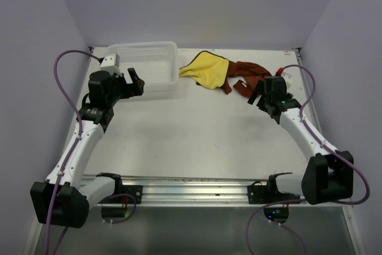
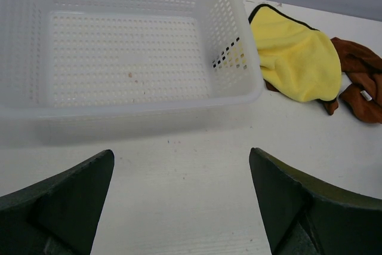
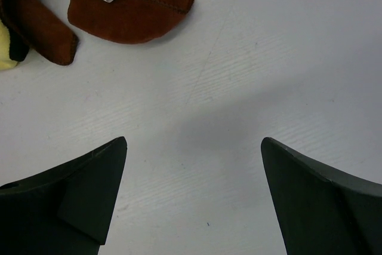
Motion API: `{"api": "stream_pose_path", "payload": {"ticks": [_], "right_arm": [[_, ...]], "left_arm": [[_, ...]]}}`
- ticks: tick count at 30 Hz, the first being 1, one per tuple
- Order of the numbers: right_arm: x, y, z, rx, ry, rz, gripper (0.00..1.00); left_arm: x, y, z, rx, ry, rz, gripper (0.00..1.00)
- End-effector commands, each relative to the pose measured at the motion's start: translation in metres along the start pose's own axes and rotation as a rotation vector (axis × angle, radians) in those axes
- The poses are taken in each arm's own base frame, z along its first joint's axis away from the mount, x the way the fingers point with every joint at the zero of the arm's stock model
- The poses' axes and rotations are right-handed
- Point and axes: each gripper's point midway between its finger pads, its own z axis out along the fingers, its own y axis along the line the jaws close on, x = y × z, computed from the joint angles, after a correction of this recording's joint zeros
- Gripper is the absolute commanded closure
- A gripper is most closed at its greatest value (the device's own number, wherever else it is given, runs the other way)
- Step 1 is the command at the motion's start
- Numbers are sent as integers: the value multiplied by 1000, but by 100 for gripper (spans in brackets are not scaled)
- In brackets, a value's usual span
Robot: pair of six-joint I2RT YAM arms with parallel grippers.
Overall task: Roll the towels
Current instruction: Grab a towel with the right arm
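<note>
Two towels lie crumpled together at the back of the table. The yellow towel with its dark hem overlaps the left part of the rust-brown towel. In the left wrist view the yellow towel lies right of the basket, the brown towel further right. The right wrist view shows the brown towel with a small white tag. My left gripper is open, just in front of the basket, empty. My right gripper is open and empty, over bare table just short of the brown towel.
A white plastic mesh basket stands at the back left, touching the yellow towel's left edge; its inside holds nothing. Lavender walls close in the table on three sides. A metal rail runs along the near edge.
</note>
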Motion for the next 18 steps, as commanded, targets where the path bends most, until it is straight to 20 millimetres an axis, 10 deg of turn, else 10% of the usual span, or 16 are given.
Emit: {"api": "stream_pose_path", "payload": {"ticks": [1,18], "right_arm": [[-30,14,18,16,-63,76,1],[-40,56,145,40,66,87,19]], "left_arm": [[-16,-5,-6,19,-48,9,0],[-10,-12,-3,59,-20,1,0]]}}
